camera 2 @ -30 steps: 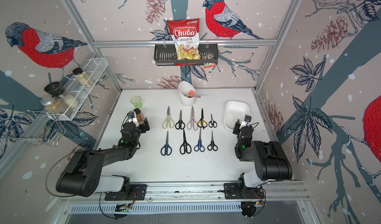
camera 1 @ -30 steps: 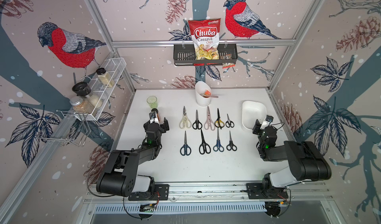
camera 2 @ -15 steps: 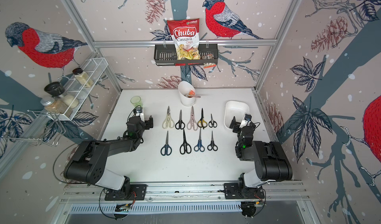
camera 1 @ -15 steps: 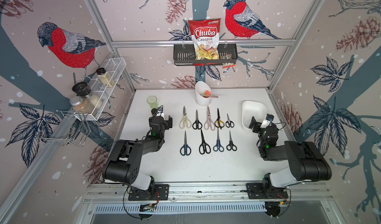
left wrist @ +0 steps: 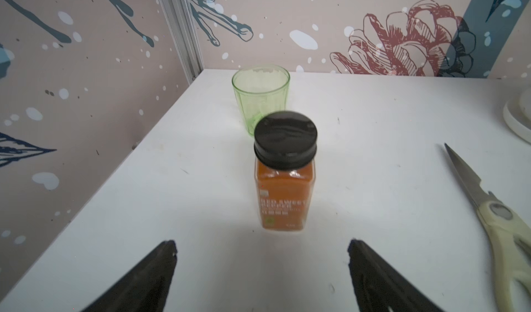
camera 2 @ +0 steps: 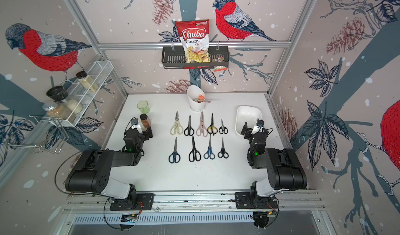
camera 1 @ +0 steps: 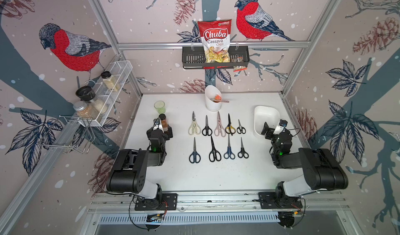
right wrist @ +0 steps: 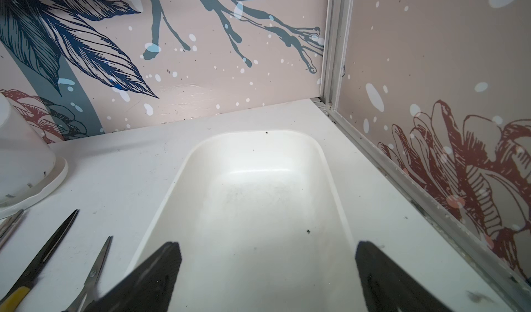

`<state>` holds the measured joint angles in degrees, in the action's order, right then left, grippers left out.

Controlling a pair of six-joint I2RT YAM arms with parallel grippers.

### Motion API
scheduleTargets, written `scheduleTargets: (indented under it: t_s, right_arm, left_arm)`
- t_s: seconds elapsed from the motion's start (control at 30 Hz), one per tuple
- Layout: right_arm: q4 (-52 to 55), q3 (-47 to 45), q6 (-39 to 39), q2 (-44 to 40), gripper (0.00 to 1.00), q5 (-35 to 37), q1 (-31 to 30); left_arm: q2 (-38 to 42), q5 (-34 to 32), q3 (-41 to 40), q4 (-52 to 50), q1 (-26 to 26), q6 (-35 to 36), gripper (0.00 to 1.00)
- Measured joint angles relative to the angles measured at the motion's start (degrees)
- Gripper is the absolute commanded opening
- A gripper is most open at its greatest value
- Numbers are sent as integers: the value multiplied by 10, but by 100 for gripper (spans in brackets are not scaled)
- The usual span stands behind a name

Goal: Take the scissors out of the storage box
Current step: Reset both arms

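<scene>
Scissors (camera 1: 194,125) lie unmoved — right claw (right wrist: 268,246) has spread wider at storage box (right wrist: 258,152).

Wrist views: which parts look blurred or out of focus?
In the left wrist view the spice jar looks soft, its label smeared, and the left gripper is blurred at its tips; in the right wrist view the right gripper is fuzzy too, while the storage box is fairly sharp.

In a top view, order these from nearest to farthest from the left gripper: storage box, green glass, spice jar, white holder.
1. spice jar, directly before the left gripper.
2. green glass, behind the jar.
3. white holder, back centre.
4. storage box, far right side.
</scene>
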<state>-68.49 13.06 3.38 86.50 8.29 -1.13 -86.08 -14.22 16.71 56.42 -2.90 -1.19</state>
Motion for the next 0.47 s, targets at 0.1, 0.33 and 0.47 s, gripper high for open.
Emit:
scheduleTargets:
  t_s: [0.1,0.33,0.47]
  right_arm:
    - [0,0,0,0,100,-1,0]
    - [-2,1,0,6,100,-2,0]
    - [0,1,0,4,100,-3,1]
  left_arm:
    - [-14,-10,-24,61,-5,-1,98]
    - [-14,-10,-24,98,-5,-3,98]
    - [-13,-8,-24,106,-2,-3,98]
